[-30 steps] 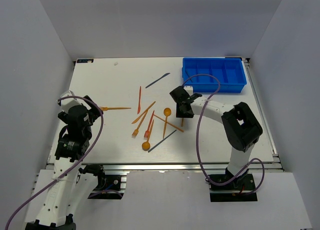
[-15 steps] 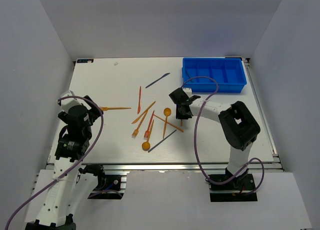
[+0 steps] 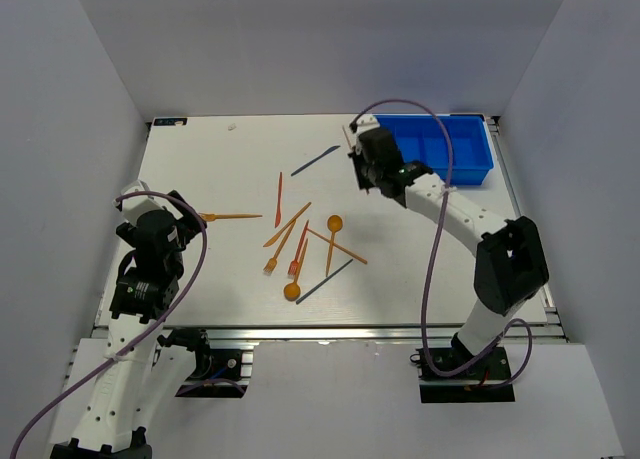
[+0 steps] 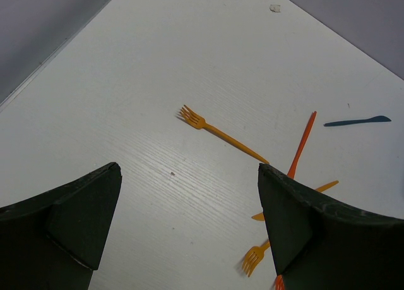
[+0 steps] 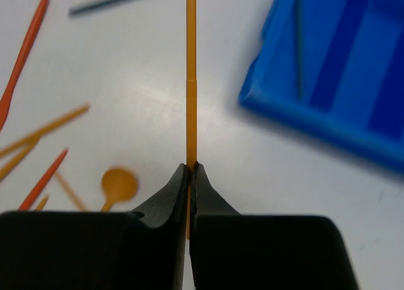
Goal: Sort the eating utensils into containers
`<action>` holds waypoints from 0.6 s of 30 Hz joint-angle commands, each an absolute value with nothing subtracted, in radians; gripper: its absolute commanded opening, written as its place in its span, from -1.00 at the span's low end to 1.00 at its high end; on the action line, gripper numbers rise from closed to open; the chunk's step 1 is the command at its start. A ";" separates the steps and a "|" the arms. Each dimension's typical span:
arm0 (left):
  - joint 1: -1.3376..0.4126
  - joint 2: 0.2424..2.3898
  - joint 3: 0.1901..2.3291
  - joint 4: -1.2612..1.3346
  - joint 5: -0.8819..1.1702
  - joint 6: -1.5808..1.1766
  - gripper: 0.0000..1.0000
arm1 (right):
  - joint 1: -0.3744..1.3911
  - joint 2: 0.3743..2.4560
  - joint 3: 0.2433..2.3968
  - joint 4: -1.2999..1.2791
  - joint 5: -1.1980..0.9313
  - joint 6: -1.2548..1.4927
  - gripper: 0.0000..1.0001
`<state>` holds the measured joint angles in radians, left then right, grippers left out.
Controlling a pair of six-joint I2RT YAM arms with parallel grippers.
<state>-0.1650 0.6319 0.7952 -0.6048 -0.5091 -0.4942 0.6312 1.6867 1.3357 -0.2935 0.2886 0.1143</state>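
My right gripper (image 3: 362,174) is shut on a thin orange utensil (image 5: 191,81), which sticks straight out past the fingertips; its working end is out of view. The gripper (image 5: 191,165) hangs above the table just left of the blue tray (image 3: 432,149), whose corner shows in the right wrist view (image 5: 341,69). Several utensils lie loose mid-table: an orange fork (image 3: 232,217), a red-orange knife (image 3: 278,197), a dark knife (image 3: 315,160) and an orange spoon (image 3: 333,224). My left gripper (image 3: 180,214) is open and empty, near the fork (image 4: 218,132).
More utensils lie crossed near the front: a second orange spoon (image 3: 292,291), a dark knife (image 3: 325,281) and small forks (image 3: 271,264). White walls close in the table on the left, back and right. A small white speck (image 4: 275,7) lies far back.
My right gripper has risen from the middle of the table with the orange utensil and swung back and right to the tray's left end. The left arm has not moved.
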 commanded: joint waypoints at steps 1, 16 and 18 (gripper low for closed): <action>-0.161 0.630 0.796 -0.594 -0.503 -0.486 0.96 | 0.511 1.775 1.437 -0.150 0.252 -0.122 -1.00; -0.161 0.646 0.795 -0.594 -0.506 -0.486 0.96 | 0.319 2.220 1.965 -0.173 0.075 -0.347 -1.00; -0.161 0.649 0.795 -0.592 -0.506 -0.486 0.96 | 0.318 2.220 1.936 -0.138 0.078 -0.344 -1.00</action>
<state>-0.1650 0.6437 0.7952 -0.6048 -0.5091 -0.4938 0.3096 2.2326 1.9171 -0.1818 0.1066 -0.3016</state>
